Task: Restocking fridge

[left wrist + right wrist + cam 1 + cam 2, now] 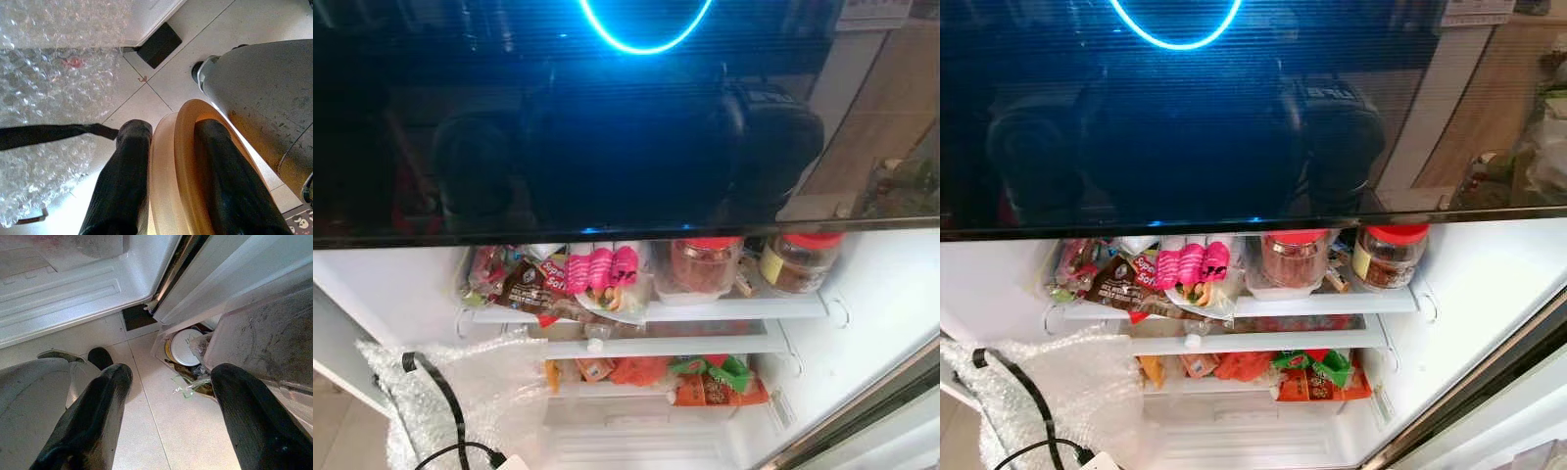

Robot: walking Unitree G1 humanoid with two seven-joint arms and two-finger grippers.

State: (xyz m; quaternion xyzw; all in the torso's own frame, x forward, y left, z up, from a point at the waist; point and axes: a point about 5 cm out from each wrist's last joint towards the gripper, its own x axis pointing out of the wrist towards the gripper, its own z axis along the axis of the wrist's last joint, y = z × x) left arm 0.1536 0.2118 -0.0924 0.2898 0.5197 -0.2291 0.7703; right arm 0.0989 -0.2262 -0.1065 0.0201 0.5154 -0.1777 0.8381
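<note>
Fridge shelves [646, 311] stand crowded ahead and above while the round tan container [183, 161] sits low over the floor, pinched edge-on in the left tool [168, 142], right tool [168, 377] spread wide, empty.

Pale floor tiles [195, 44] with dark grout lines are catching bright daylight, bubble wrap [44, 73] is lying over them, and a wood-toned wall [1489, 108] is standing at the right.

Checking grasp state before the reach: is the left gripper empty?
No. In the left wrist view the left gripper has its black fingers closed on a tan round lid, one finger on each side of its rim.
</note>
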